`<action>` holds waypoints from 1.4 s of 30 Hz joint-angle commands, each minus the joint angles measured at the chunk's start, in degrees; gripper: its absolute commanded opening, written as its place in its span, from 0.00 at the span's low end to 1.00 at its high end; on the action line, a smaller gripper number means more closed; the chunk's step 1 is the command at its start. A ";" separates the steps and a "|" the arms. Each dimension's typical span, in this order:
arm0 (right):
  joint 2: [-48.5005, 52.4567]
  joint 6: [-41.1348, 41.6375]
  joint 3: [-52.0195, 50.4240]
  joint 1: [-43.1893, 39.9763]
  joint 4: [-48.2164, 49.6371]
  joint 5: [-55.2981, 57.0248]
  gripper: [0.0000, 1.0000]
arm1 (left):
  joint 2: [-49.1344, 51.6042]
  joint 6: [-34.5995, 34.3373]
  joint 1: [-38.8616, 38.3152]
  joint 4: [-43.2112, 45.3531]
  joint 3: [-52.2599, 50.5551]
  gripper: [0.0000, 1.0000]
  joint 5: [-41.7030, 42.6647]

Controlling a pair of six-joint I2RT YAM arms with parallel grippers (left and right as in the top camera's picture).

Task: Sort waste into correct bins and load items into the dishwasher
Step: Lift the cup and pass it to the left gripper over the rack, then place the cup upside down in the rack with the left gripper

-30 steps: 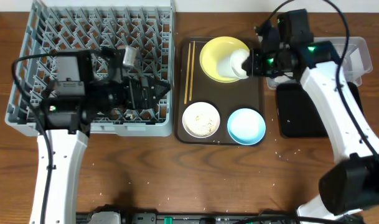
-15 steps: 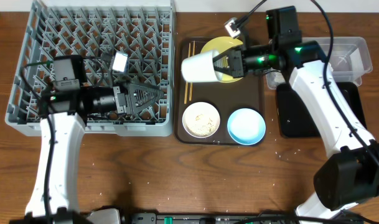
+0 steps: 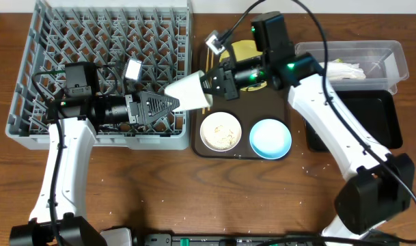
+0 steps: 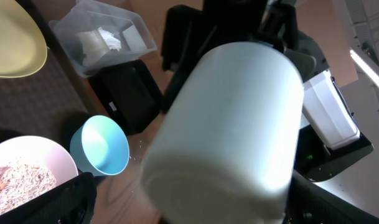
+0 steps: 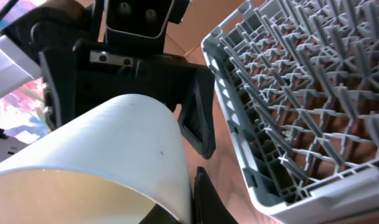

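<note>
My right gripper point(image 3: 212, 83) is shut on the small white cup point(image 3: 186, 93), holding it on its side in the air over the right edge of the grey dishwasher rack point(image 3: 71, 41). My left gripper point(image 3: 161, 104) is open, and the cup's base point(image 4: 233, 124) lies between its spread fingers; I cannot tell if they touch it. The yellow plate point(image 3: 243, 49), partly hidden by the right arm, the white bowl with rice point(image 3: 220, 130), the light blue bowl point(image 3: 270, 138) and the chopsticks point(image 3: 208, 63) stay on the brown tray point(image 3: 242, 154).
The clear tub point(image 3: 382, 51) at the back right holds a white napkin point(image 3: 344, 68). The black tray point(image 3: 361, 116) lies just in front of it. Loose rice grains dot the table in front of the brown tray. The rack's pegs show in the right wrist view point(image 5: 301, 81).
My right arm has carried the cup leftwards from above the yellow plate to the rack's right edge, into the left gripper's open fingers. The left arm shifted slightly at first.
</note>
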 commanded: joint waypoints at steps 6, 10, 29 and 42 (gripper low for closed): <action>4.22 4.22 -0.04 2.93 4.85 -1.75 0.01 | -0.37 1.60 0.17 0.22 0.00 0.95 1.49; 5.66 6.36 -0.04 3.54 7.02 -1.73 0.01 | -0.37 1.60 0.20 0.20 0.00 0.91 1.49; 6.91 7.85 -0.04 3.76 8.63 -1.44 0.23 | -0.42 1.62 0.13 0.24 0.00 0.47 1.46; 6.88 7.17 -0.04 1.31 2.95 12.76 0.81 | -0.46 0.79 0.20 1.11 0.17 0.33 -2.95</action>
